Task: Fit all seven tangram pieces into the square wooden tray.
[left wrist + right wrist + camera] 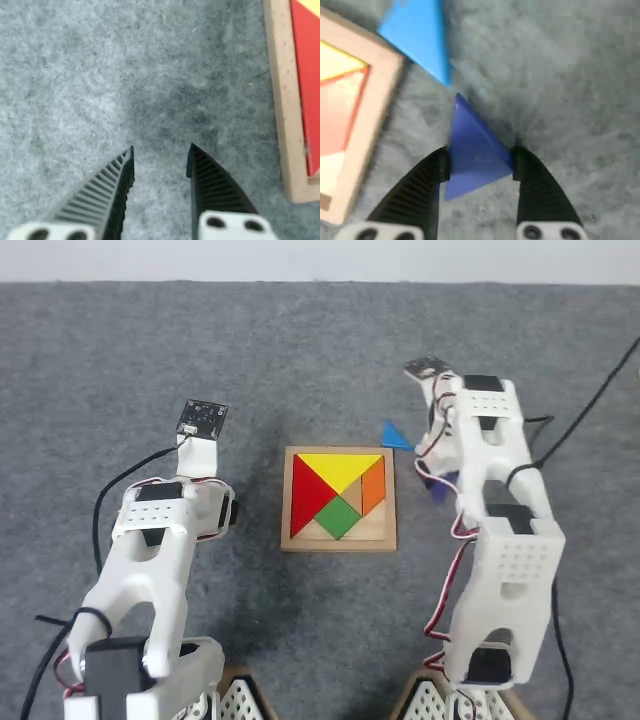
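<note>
The square wooden tray [340, 545] lies mid-table holding a red triangle [308, 498], a yellow triangle [340, 470], an orange parallelogram [373, 487] and a green square [339, 516]; bare wood shows along its near side. A light blue triangle [395, 435] lies on the carpet off the tray's far right corner. Right of the tray, my right gripper [480, 149] is shut on a dark blue triangle [477, 155], its fingers pressed on two sides. My left gripper [161, 146] stands open over bare carpet left of the tray's rim [282, 100].
Grey carpet covers the whole table. The light blue triangle [420, 35] lies just beyond the dark blue one, close to the tray's corner [375, 110]. Cables trail beside both arm bases at the near edge.
</note>
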